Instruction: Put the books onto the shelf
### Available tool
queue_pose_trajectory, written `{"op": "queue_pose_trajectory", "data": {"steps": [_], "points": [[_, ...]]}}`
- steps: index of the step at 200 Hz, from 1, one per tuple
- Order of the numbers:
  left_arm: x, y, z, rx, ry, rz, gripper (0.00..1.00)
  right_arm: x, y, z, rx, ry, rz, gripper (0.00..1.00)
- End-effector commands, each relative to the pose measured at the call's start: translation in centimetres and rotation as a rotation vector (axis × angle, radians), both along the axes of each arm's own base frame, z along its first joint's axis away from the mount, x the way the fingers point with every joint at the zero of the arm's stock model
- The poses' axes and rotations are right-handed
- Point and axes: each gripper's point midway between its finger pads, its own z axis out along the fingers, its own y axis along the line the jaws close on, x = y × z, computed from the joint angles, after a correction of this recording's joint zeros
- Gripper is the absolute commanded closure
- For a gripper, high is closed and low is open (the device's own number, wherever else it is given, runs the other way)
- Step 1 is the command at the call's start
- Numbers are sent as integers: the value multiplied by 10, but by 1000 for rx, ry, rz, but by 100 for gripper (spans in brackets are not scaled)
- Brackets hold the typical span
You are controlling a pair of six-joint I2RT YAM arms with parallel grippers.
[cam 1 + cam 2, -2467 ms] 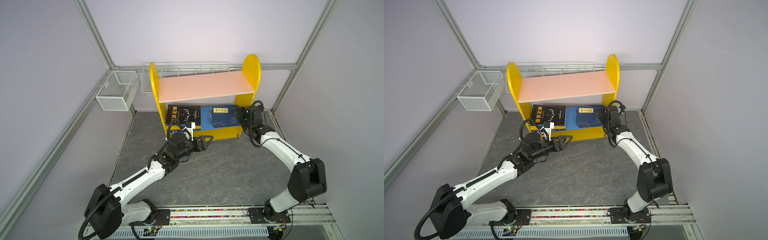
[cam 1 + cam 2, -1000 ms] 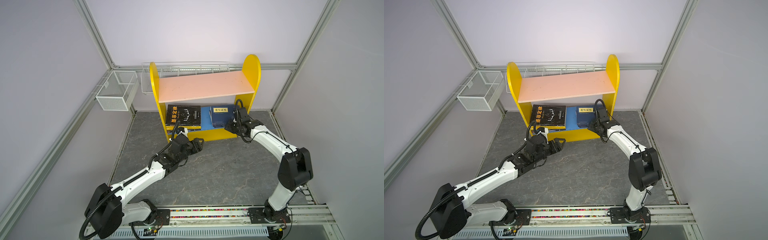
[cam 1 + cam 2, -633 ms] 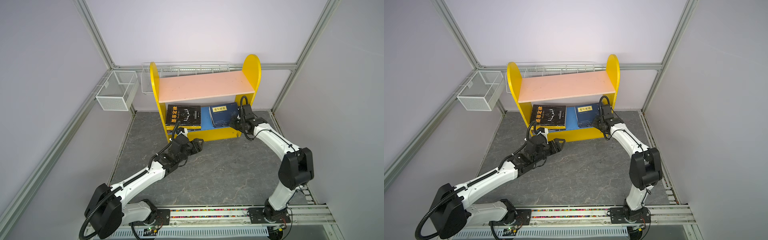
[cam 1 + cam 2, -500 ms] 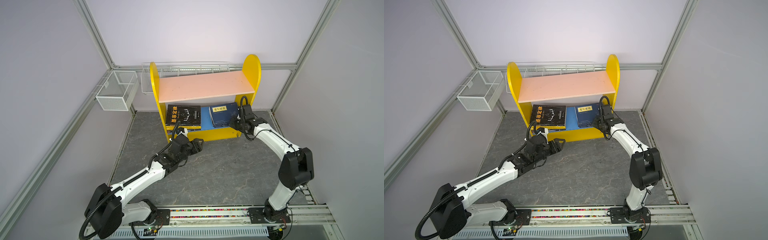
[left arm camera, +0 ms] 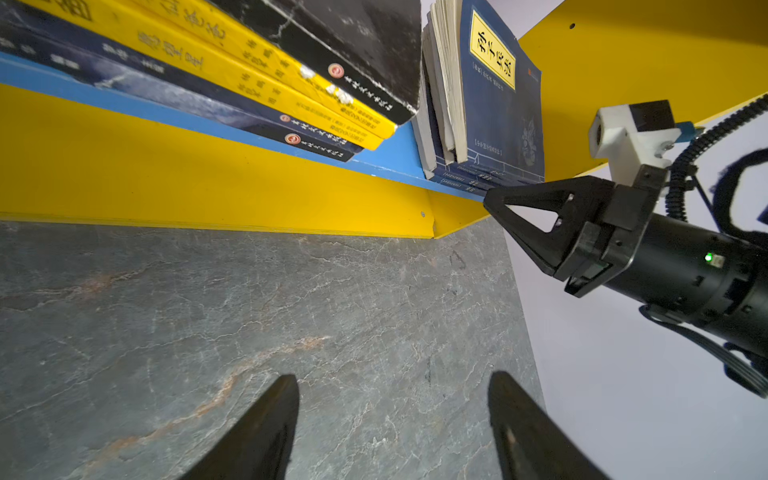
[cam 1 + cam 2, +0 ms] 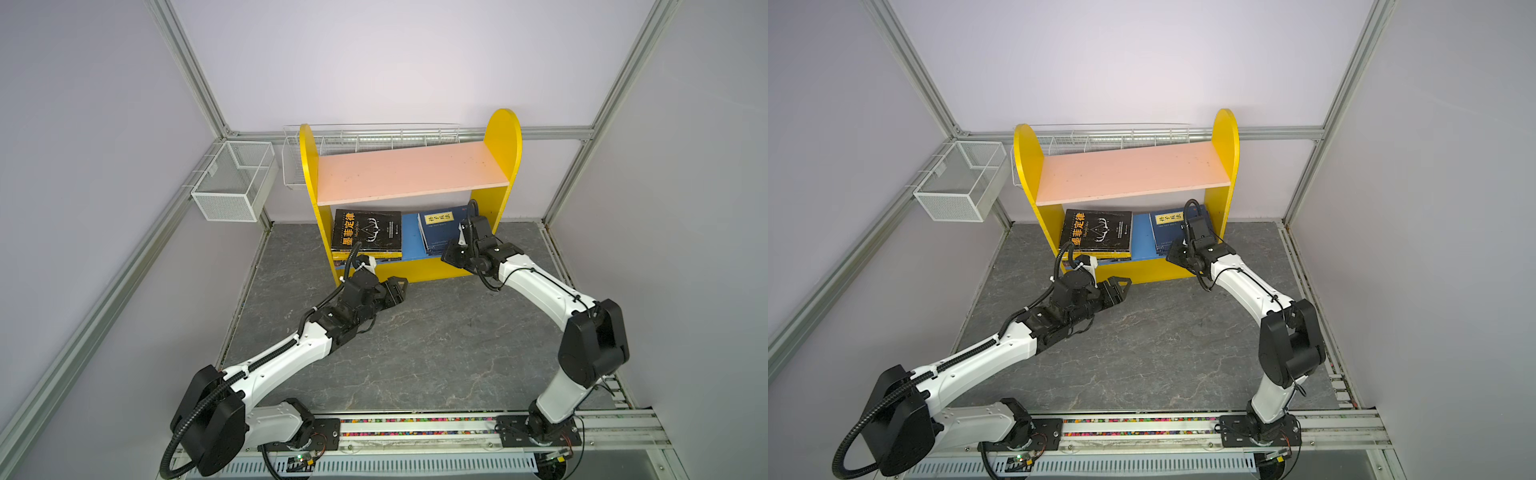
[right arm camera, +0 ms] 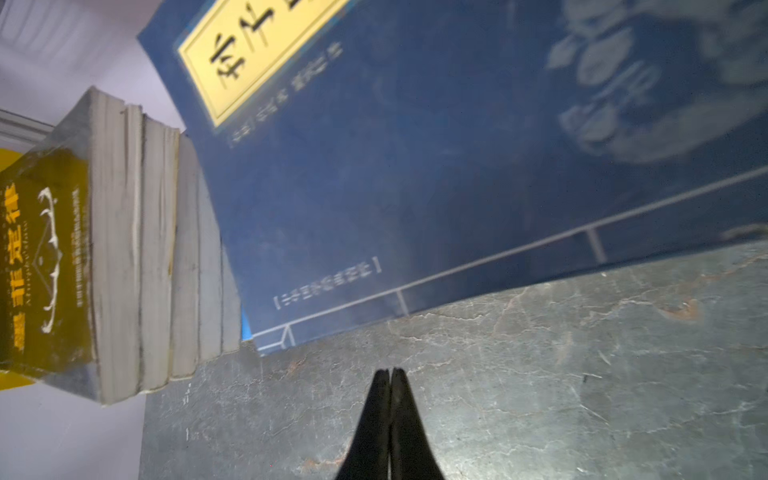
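1. Black-cover book (image 6: 368, 230) tops the left stack on the shelf's (image 6: 309, 178) blue lower board (image 6: 409, 239), lying flat, with yellow and navy spines under it.
2. Left gripper (image 6: 399, 286): jaws spread, nothing between them, low over the grey floor (image 6: 415, 340) just in front of the shelf. Looks idle.
3. Navy stack (image 6: 440, 228), yellow title label on top, sits at the right end of the same board, near the right side panel. Top copy looks skewed against those beneath.
4. Right gripper (image 5: 488, 198): fingers pressed together, holding nothing, tip at the stack's front lower corner. Touching or just beside, can't tell.
5. Read: no books on the floor in view, pink upper board (image 6: 411, 172) bare, so placing looks finished. Step in hand is squaring the navy stack.
6. Next: short push toward the back with the closed tip, kept low so the top copy doesn't ride up.
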Motion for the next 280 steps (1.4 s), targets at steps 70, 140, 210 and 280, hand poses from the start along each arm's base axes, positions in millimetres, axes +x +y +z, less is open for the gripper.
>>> {"op": "queue_pose_trajectory", "data": {"steps": [70,140,210,280], "points": [[-6,8,0,6,-14,11,27,31,15,15,10,-56,-18,94],[-5,5,-4,-1,-10,4,27,16,37,60,19,-190,100,94],[8,-13,22,4,-62,-36,27,-1,21,83,-34,-264,80,94],[60,-76,61,45,-109,-62,38,-67,-78,53,-100,-202,-77,94]]}}
